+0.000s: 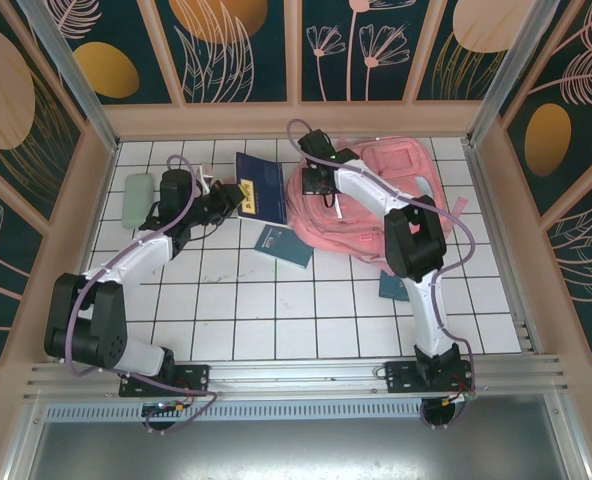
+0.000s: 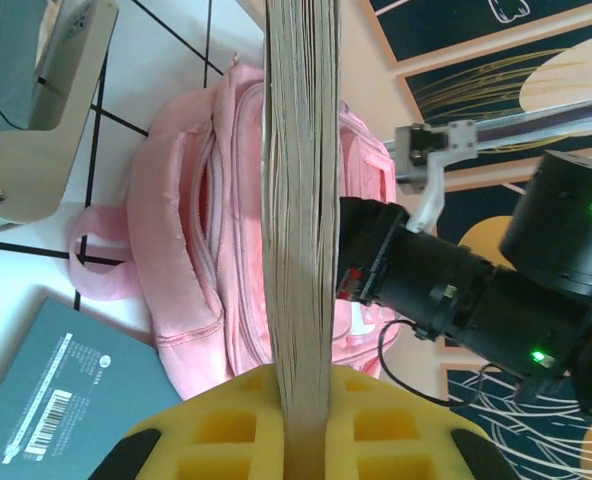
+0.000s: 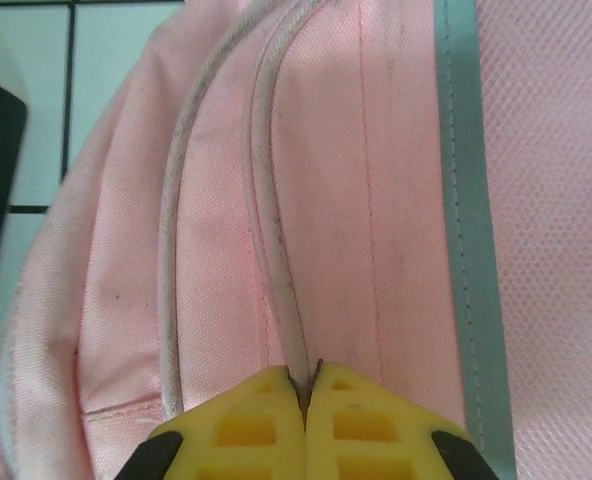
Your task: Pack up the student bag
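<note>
Against the student bag (image 3: 376,200), right fingers (image 3: 241,428) pinch its piping (image 3: 270,250).

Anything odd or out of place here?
Nothing is spilled or damaged. The student bag lies slumped, with the right gripper pinching just its thin seam piping. The left gripper clamps a book edge-on.

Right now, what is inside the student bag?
The student bag shows a narrow zip gap with only reddish lining visible. Anything packed inside is covered by the pink fabric.
</note>
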Available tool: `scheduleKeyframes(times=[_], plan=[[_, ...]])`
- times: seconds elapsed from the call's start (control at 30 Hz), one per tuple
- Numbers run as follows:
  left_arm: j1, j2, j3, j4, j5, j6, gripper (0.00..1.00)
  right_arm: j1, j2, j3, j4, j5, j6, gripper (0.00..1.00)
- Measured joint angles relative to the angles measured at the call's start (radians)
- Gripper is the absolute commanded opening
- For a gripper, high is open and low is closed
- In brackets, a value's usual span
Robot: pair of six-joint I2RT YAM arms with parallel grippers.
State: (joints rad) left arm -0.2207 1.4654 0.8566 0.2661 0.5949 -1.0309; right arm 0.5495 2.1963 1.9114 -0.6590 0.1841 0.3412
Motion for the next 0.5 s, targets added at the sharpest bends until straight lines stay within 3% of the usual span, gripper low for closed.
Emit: scheduleKeyframes(times=[0.23,0.5], plan=[[-0.016,0.081,-0.004,0.076,0.006,-0.046,0.0,-0.047,-0.116,0.032,-0.047,-0.048,0.017,0.0],[-0.109,0.247,0.098,0.148,-0.005,-0.1,0.0,-0.184,-0.224,0.057,-0.056,-0.279,0.061,0.0]])
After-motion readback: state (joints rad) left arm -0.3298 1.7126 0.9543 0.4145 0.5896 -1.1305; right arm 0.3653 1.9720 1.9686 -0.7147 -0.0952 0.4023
